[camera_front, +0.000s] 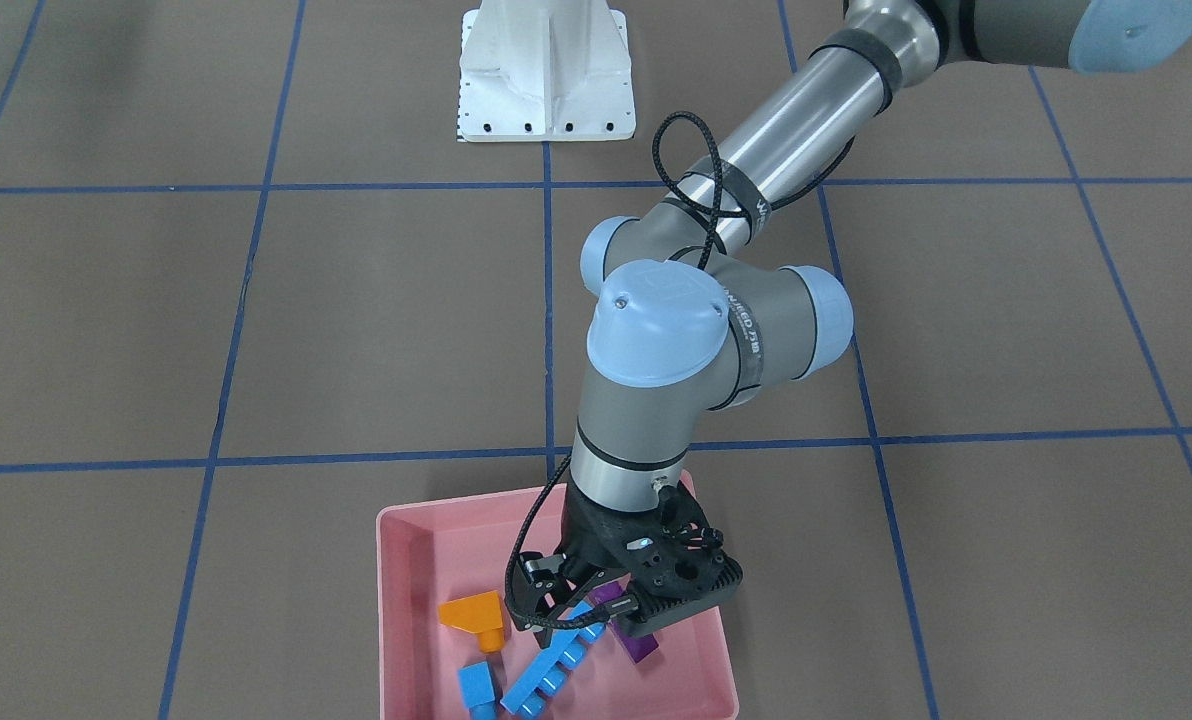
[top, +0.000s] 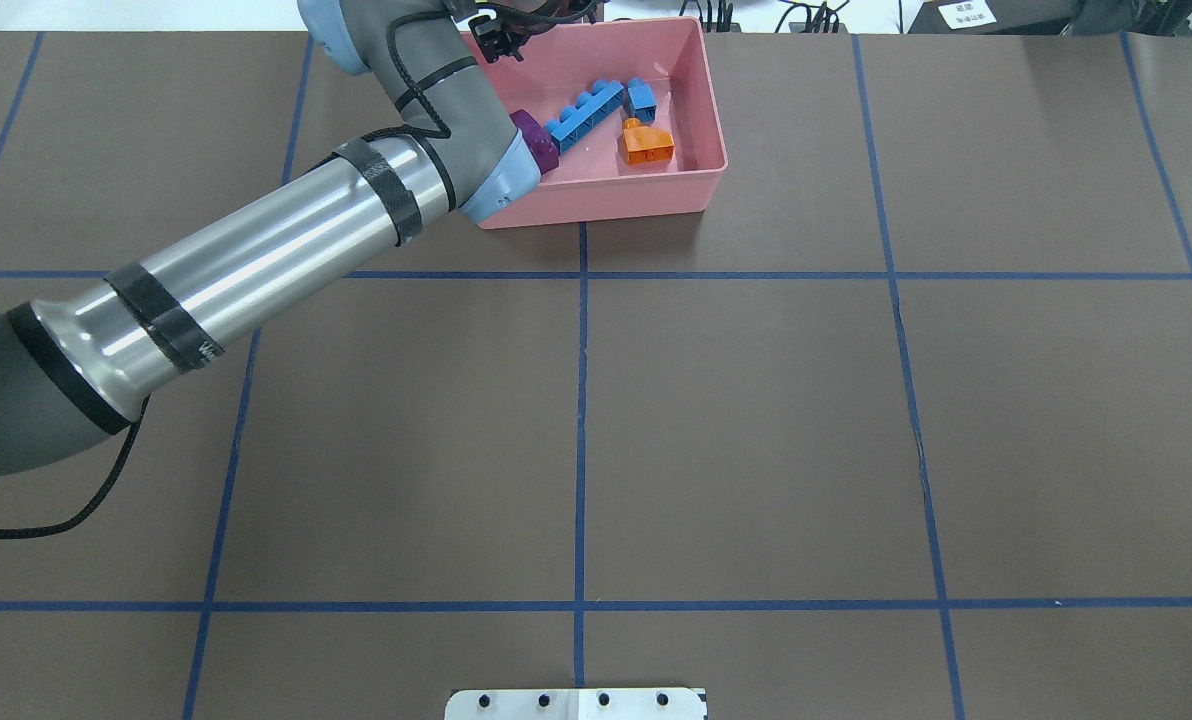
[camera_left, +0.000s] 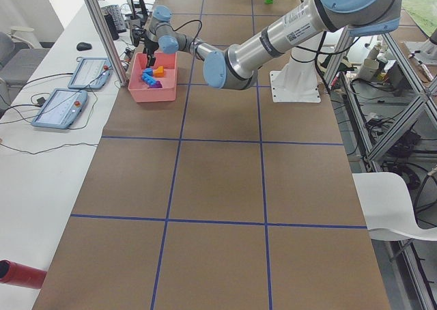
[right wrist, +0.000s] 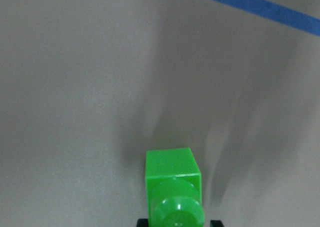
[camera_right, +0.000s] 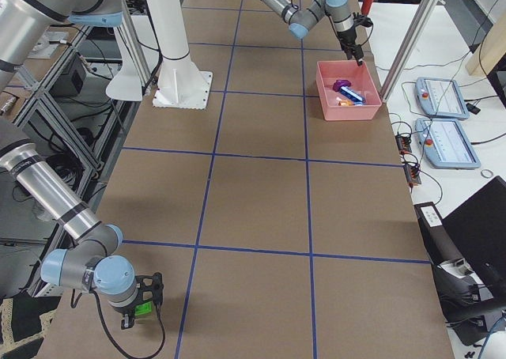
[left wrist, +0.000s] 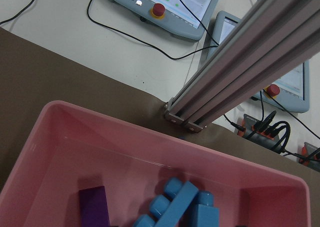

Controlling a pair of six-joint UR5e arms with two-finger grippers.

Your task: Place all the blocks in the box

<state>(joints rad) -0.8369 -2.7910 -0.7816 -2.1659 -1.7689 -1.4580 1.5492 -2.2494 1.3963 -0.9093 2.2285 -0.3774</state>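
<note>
The pink box (camera_front: 396, 600) sits at the table's far edge (top: 711, 120). In it lie the orange sloped block (camera_front: 476, 612), the small blue block (camera_front: 476, 688), the long light-blue block (camera_front: 551, 665) and the purple bar (camera_front: 641, 648). My left gripper (camera_front: 541, 600) hovers over the box just above the blocks, open and empty. The left wrist view shows the purple bar (left wrist: 94, 209) and the light-blue block (left wrist: 175, 207) below. My right gripper (camera_right: 136, 315) is far from the box, low over the table, closing on the green block (right wrist: 172, 179).
The white base plate (camera_front: 546, 70) stands at the robot's side of the table. An aluminium post (left wrist: 240, 62) rises just beyond the box. Control pendants (camera_right: 447, 141) with cables lie on the white bench past the table edge.
</note>
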